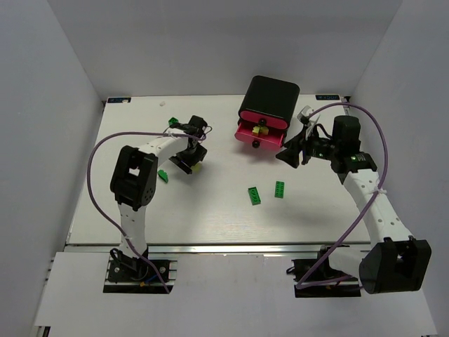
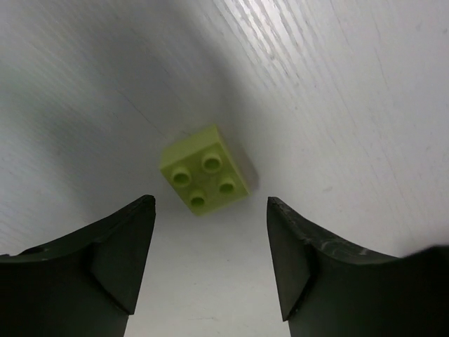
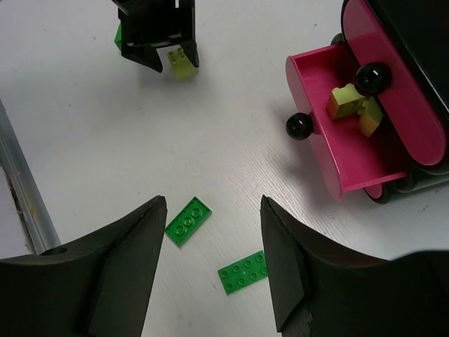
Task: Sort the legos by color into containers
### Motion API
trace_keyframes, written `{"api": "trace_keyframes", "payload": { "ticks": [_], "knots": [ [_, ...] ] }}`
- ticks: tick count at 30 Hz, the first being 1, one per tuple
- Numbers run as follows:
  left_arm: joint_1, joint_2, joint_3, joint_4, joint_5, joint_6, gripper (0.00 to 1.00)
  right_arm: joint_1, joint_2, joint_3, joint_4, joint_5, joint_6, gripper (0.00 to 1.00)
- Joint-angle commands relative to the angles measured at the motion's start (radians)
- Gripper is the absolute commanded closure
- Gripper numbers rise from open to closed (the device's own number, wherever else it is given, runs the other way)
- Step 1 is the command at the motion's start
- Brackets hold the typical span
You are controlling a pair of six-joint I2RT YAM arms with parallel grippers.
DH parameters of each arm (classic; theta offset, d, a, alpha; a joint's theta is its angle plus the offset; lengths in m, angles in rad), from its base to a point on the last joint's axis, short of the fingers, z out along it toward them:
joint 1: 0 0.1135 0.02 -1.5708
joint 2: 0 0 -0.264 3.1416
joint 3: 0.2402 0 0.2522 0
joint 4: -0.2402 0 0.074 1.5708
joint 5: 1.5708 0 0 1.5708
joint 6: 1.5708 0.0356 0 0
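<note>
Left gripper [image 2: 209, 205]: jaws apart, nothing clamped. The left wrist view had the lime-yellow four-stud plastic block [image 2: 205, 170] studs-up on the white table [image 2: 337, 84], centre frame, just past the fingertips and in line with the gap. Couldn't tell any contact. The right wrist view caught the same gripper from outside, upper left of frame, with the block low between its black fingers. It also showed a small dark green brick [image 3: 121, 35] partly hidden behind it, which the left wrist view missed.

Right gripper [image 3: 213, 203]: jaws apart, empty, over the table. Under the gap were a green flat rectangular plate [image 3: 188, 222] and a second green plate [image 3: 243, 272], near each other but not touching. At the right of frame, a magenta-pink drawer [image 3: 330, 158] stood open with lime-yellow pieces [image 3: 345, 102] inside and a round black knob [image 3: 298, 126] on its front.

Only the top view showed the whole glossy black rounded cabinet [image 1: 270, 95], top centre, with both plates mid-frame between the arms.
</note>
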Motion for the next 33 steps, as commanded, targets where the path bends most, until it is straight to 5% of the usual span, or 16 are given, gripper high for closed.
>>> {"api": "trace_keyframes", "payload": {
  "ticks": [1, 13, 17, 21, 29, 33],
  "knots": [
    [0.028, -0.009, 0.022, -0.026, -0.030, -0.037, 0.26, -0.021, -0.024, -0.014, 0.023, -0.044, 0.014, 0.38],
    [0.056, 0.054, 0.068, -0.013, 0.032, 0.004, 0.46, -0.059, -0.027, -0.020, 0.028, -0.078, 0.022, 0.39],
    [0.056, 0.031, 0.082, -0.001, 0.040, 0.045, 0.67, -0.070, -0.025, -0.022, 0.028, -0.083, 0.022, 0.39],
    [0.026, -0.042, 0.111, 0.078, 0.045, 0.258, 1.00, -0.076, -0.033, -0.023, 0.029, -0.090, 0.022, 0.39],
    [-0.013, -0.205, 0.000, 0.542, 0.407, 0.440, 1.00, -0.082, -0.028, -0.029, 0.035, -0.083, 0.025, 0.42],
    [-0.034, -0.151, 0.091, 0.570, 0.486, 0.412, 1.00, -0.096, -0.027, -0.034, 0.042, -0.081, 0.028, 0.42]
  ]
}}
